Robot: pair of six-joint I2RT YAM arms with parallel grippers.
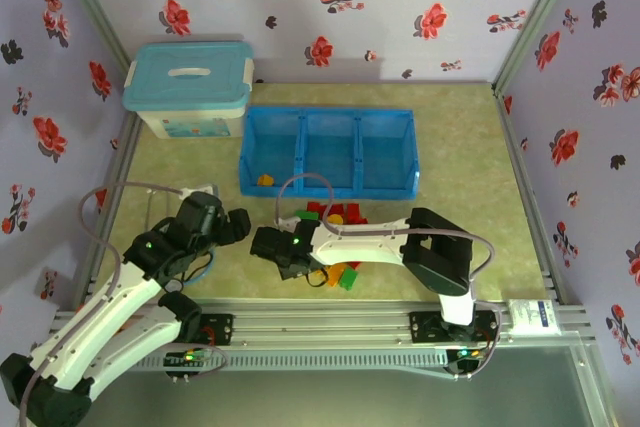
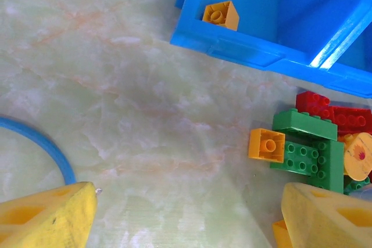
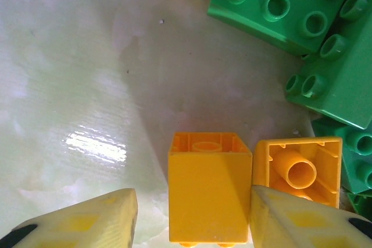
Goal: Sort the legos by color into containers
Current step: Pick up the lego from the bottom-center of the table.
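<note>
The containers are three joined compartments of a bright-blue tray (image 1: 325, 111); the left one holds an orange-yellow lego (image 1: 265, 180), which the left wrist view shows as a lego (image 2: 221, 15) inside the tray wall (image 2: 244, 50). Red, green and orange legos (image 1: 335, 215) lie heaped in front of the tray. My right gripper (image 3: 193, 201) is low at the heap with an orange-yellow brick (image 3: 209, 193) between its fingers. The right finger touches the brick and a gap shows at the left finger. My left gripper (image 2: 189, 201) hangs open over bare table left of the heap.
A pale-blue lidded storage box (image 1: 188, 87) stands at the back left. Beside the straddled brick lie another orange brick (image 3: 299, 169) and green bricks (image 3: 279, 4). An orange brick (image 2: 267, 144) and green bricks (image 2: 308, 158) sit near my left gripper's right finger. A blue cable (image 2: 46, 143) curves at its left.
</note>
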